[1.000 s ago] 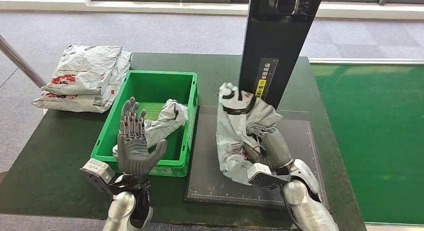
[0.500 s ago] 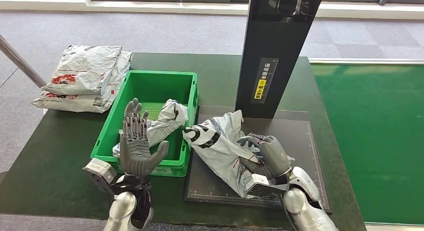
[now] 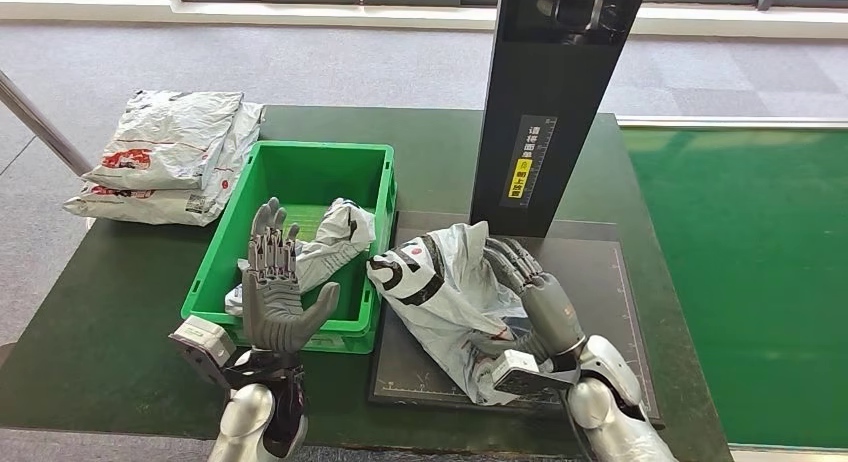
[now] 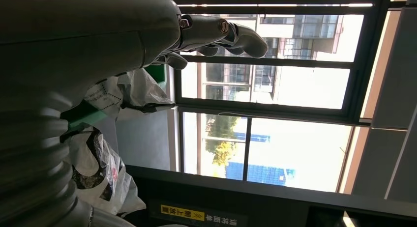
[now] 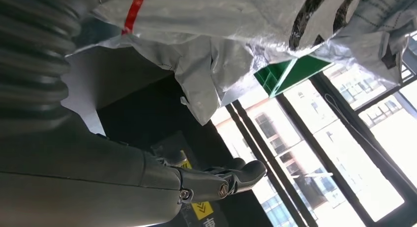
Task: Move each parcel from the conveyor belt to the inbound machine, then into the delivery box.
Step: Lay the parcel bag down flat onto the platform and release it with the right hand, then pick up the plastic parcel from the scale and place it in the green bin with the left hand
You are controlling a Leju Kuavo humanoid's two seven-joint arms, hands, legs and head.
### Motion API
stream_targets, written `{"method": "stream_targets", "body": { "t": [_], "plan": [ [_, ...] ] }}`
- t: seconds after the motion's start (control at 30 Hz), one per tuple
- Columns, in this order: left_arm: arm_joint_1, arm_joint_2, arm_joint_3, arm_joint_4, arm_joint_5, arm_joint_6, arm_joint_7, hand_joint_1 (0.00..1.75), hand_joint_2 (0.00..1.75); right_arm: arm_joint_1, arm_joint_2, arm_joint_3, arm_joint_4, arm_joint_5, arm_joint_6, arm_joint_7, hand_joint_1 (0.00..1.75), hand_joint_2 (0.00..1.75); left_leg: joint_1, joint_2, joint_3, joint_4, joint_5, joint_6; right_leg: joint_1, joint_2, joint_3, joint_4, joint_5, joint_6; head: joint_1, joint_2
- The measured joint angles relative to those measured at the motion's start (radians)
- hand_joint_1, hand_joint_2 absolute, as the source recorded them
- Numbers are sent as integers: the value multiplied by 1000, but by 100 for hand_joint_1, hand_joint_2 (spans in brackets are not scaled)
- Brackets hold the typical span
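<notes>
Low in the frame, the left hand (image 3: 277, 300) stands upright, fingers spread, holding nothing. The right hand (image 3: 535, 304), fingers extended, rests beside the grey parcel (image 3: 440, 292) on the black scanner mat (image 3: 600, 282); whether it pinches the parcel is hidden. To do this well, grip mid-bag, then lift left into the green crate (image 3: 300, 162), which already holds another parcel (image 3: 335, 240).
</notes>
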Motion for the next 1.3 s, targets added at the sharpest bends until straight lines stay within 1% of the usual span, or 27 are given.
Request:
{"method": "stream_targets", "body": {
  "t": [0.17, 0.4, 0.53, 0.63, 0.73, 0.83, 0.9, 1.07, 1.2, 1.23, 1.3],
  "plan": [
    [0, 0, 0, -1, -2, 8, 0, 0, 175, -8, 15, -44, -29, -82, -8, 0, 0, 0, 0, 0, 0, 0, 0, 0, 0, 0, 0, 0, 0, 0, 0, 0],
    [2, -1, -2, -11, -32, 16, 0, 0, 175, -10, 41, -153, -118, -221, 4, 0, 0, 0, 0, 0, 0, 0, 0, 0, 0, 0, 0, 0, 0, 0, 0, 0],
    [0, 0, -20, -22, -72, 21, 0, 0, 175, 6, 51, -207, -171, -238, 23, -1, 0, 175, 0, 0, 0, 0, 0, 0, 0, 0, 0, 0, 0, 0, 0, 0],
    [-8, 4, -58, -27, -110, 49, 0, 0, 175, 18, 56, -221, -209, -273, 21, -1, 0, 175, 0, 0, 0, 0, 0, 0, 0, 0, 0, 0, 0, 0, 0, 0],
    [-24, 12, -124, -13, -182, 67, 0, 0, 175, 23, 67, -239, -247, -323, -6, -1, 0, 175, 0, 0, 0, 0, 0, 0, 0, 0, 0, 0, 0, 0, 0, 0],
    [-49, 16, -204, 48, -285, 71, 0, 0, 175, 23, 91, -276, -284, -353, -40, -1, 0, 175, -1, 0, 1, 0, 0, 0, -1, 0, 0, 0, 0, 0, 0, 0],
    [-63, 17, -244, 95, -318, 72, 0, 0, 175, 24, 106, -300, -299, -356, -49, -1, 0, 175, -1, 1, 1, 0, 0, 0, -1, 1, 0, 0, 0, 0, 0, 0],
    [-86, 19, -294, 169, -353, 69, 1, 0, 175, 28, 125, -328, -318, -350, -64, -1, 0, 175, -1, 2, 1, 0, 0, 0, -1, 3, -1, 0, 1, 1, 0, 0],
    [-156, 11, -343, 343, -489, 77, 34, 0, 175, 29, 141, -354, -319, -350, -81, 0, 0, 175, -1, 2, 1, 0, 0, 0, -1, 3, -1, 0, 1, 1, 0, 0],
    [-180, 8, -366, 393, -501, 95, 56, 0, 175, 29, 144, -360, -319, -350, -81, 0, 0, 175, -1, 2, 1, 0, 0, 0, -1, 3, -1, 0, 1, 1, 0, 0],
    [-241, -1, -433, 497, -497, 163, 128, 0, 175, 29, 148, -369, -319, -346, -83, 0, 0, 175, -1, 2, 1, 1, 0, 0, -1, 3, -1, 0, 1, 2, 0, 0]
  ]
}}
